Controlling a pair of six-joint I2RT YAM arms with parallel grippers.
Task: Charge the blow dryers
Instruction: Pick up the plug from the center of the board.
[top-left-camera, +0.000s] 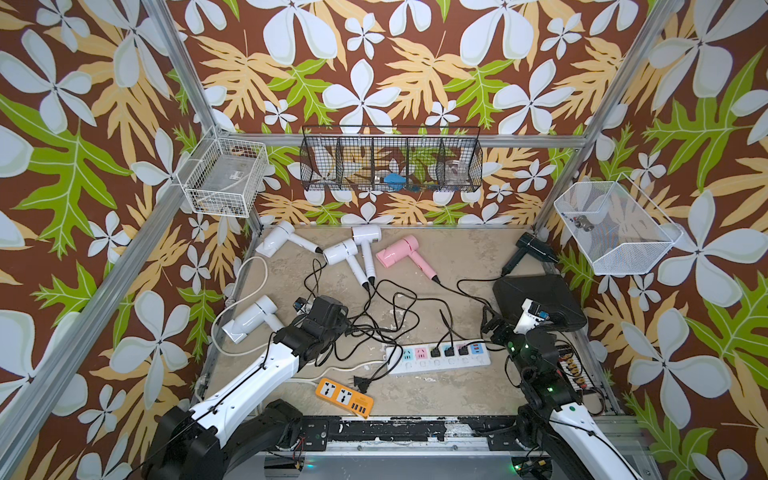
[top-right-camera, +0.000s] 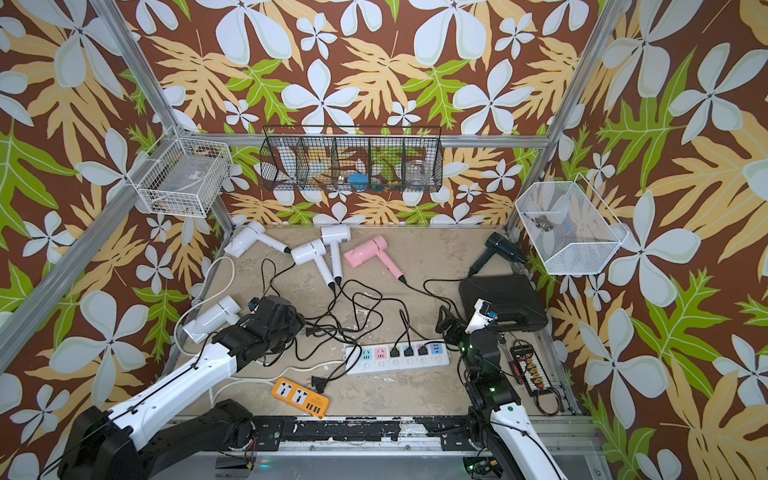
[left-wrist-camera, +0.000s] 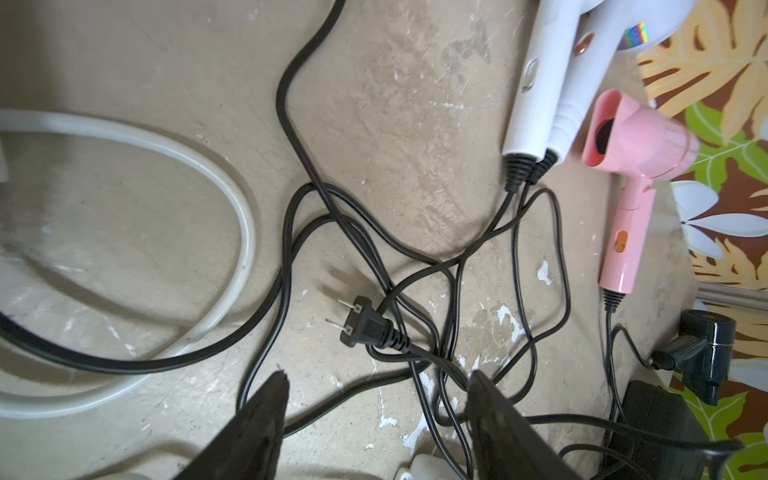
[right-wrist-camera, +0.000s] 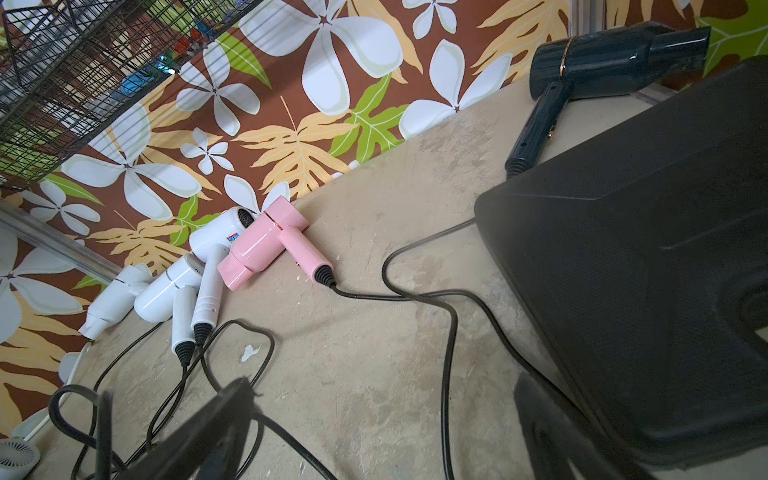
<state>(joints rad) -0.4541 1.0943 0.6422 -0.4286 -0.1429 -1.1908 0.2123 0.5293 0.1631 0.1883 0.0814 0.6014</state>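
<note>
Just left of centre on the table, my left gripper (left-wrist-camera: 378, 376) hangs part-open, empty, short of a loose plug (left-wrist-camera: 365, 328) (blow dryers (top-left-camera: 397, 251) lie upper-middle). Risk: jaws snag tangled cords (left-wrist-camera: 455, 262), dragging dryers.

Floral wallpaper (top-left-camera: 415, 41), aluminium frame posts (top-left-camera: 185, 70), scuffed beige floor (top-left-camera: 465, 249).

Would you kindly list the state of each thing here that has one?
Long white power strip, three plugs in, two sockets free.
Orange power strip, nothing plugged in.
Loose plug, lying unplugged.
Left gripper, open, empty.
Right gripper, open, empty.
Black case, closed.
</note>
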